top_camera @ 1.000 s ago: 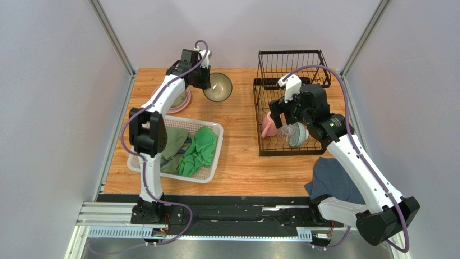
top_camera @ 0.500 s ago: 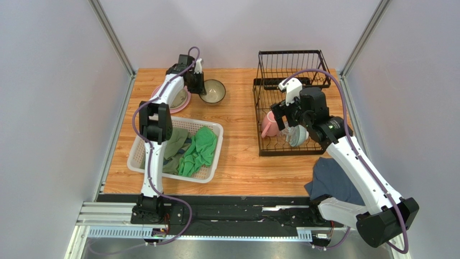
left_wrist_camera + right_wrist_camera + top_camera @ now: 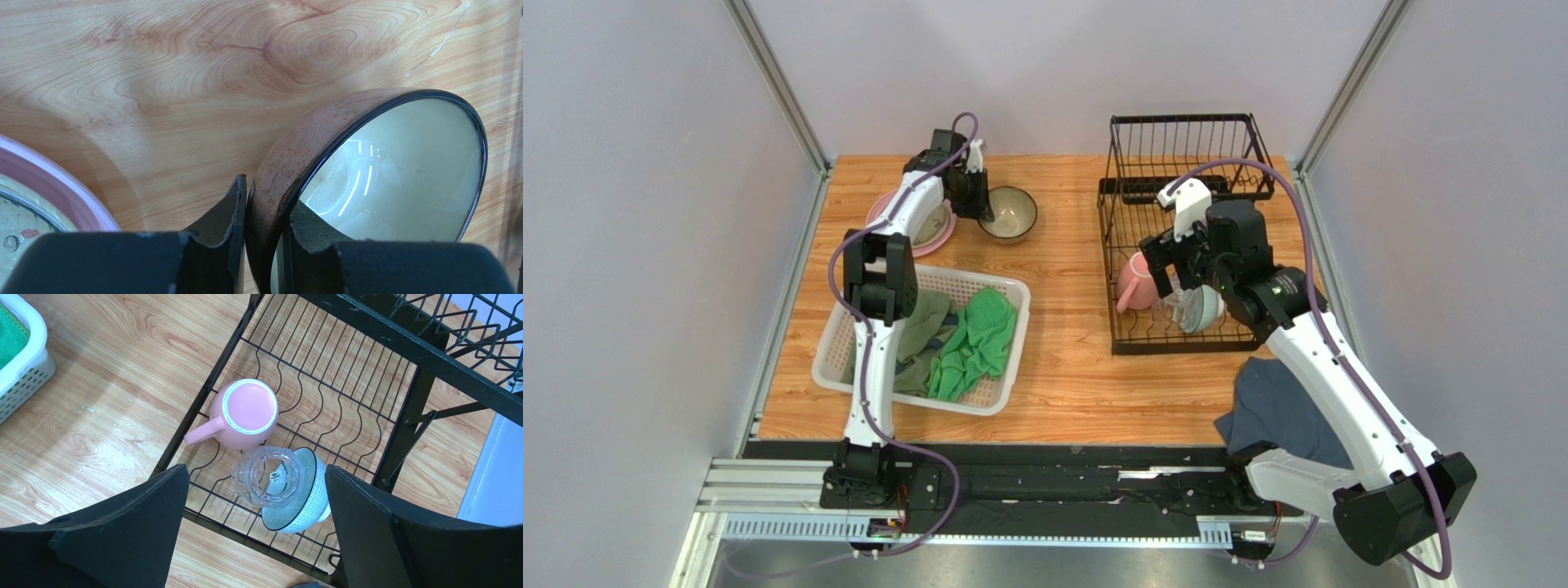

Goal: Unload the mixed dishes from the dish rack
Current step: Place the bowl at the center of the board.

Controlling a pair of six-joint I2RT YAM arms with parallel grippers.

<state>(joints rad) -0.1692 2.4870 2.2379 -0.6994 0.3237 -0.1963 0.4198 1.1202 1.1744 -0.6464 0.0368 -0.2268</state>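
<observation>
The black wire dish rack point(image 3: 1179, 233) stands on the right back part of the wooden table point(image 3: 1063, 319), inside a booth with plain grey walls. On its lower tray are a pink mug point(image 3: 1133, 283), a clear glass cup point(image 3: 268, 476) and a teal bowl point(image 3: 304, 496). The cup rests against the mouth of the tipped bowl, and the mug is just beside them. The right gripper point(image 3: 1171, 276) hangs over these three with its fingers point(image 3: 147, 520) wide apart and nothing in them. Across the table, the left gripper point(image 3: 979, 202) is clamped on the rim of the brown-olive bowl point(image 3: 1010, 212), right next to the large pink plate point(image 3: 884, 208). A white mesh basket point(image 3: 1008, 368) with green cloths point(image 3: 977, 343) sits near the front left, and a dark blue cloth point(image 3: 1277, 410) lies at the front right. A second ago the brown-olive bowl was higher and tipped toward the camera; now it is lower and level, close to the plate. The right arm has hardly moved. Only the left wrist view shows one finger point(image 3: 236, 205) outside the bowl and one inside, and a cream plate point(image 3: 12, 223) lying on the pink one. Only the right wrist view shows the glass cup clearly.
</observation>
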